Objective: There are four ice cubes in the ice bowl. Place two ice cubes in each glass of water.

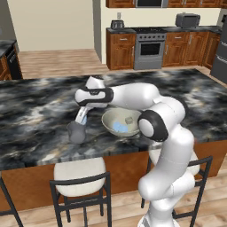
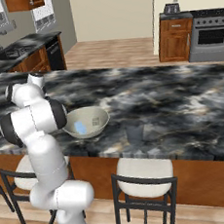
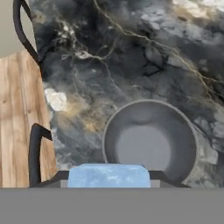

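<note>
Gripper [image 3: 107, 180]: clenched on an ice cube [image 3: 107, 176], bottom centre of hand view.
Glass [image 3: 149, 139]: just above the cube in frame, mouth facing up, slightly right.
Bowl [image 1: 107, 119]: right of glass, centre of left base view, cubes inside.

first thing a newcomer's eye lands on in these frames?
The gripper poised right over the grey glass near the counter's front edge, clamped on a pale blue ice cube; the hand view looks straight down into the glass. Beside it stands the beige ice bowl with cubes inside.
</note>
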Controlling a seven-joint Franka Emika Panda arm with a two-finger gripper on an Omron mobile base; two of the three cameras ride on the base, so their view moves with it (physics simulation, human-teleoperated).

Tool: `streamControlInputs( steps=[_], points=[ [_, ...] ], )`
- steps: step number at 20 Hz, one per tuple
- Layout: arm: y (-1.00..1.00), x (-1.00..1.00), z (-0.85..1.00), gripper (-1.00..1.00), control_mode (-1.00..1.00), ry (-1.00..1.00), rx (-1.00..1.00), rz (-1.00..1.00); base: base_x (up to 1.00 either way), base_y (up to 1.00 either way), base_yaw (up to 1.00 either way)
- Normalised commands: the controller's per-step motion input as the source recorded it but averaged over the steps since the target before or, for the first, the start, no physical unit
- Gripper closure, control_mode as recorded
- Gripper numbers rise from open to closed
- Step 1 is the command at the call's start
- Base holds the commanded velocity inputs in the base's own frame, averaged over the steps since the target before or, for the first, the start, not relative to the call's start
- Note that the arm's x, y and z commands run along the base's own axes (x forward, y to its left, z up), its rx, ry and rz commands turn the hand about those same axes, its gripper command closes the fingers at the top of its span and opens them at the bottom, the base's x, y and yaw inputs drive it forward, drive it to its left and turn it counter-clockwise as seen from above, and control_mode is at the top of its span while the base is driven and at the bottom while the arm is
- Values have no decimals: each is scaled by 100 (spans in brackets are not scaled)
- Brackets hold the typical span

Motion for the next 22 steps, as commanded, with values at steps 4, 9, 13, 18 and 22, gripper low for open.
streamControlInputs(
  steps=[4, 9, 13, 18, 22],
  points=[
    [19, 38, -23, 100, -100, 7, 0, 0, 0, 0, 0],
    [21, 38, -28, 100, -100, 8, 0, 0, 0, 0, 0],
    [16, 32, -29, 100, -100, 4, -1, 0, 0, 0, 0],
    [8, 26, -26, 100, -100, 0, -3, 0, 0, 0, 0],
    [1, 14, -21, 100, -100, 0, -4, 0, 0, 0, 0]
  ],
)
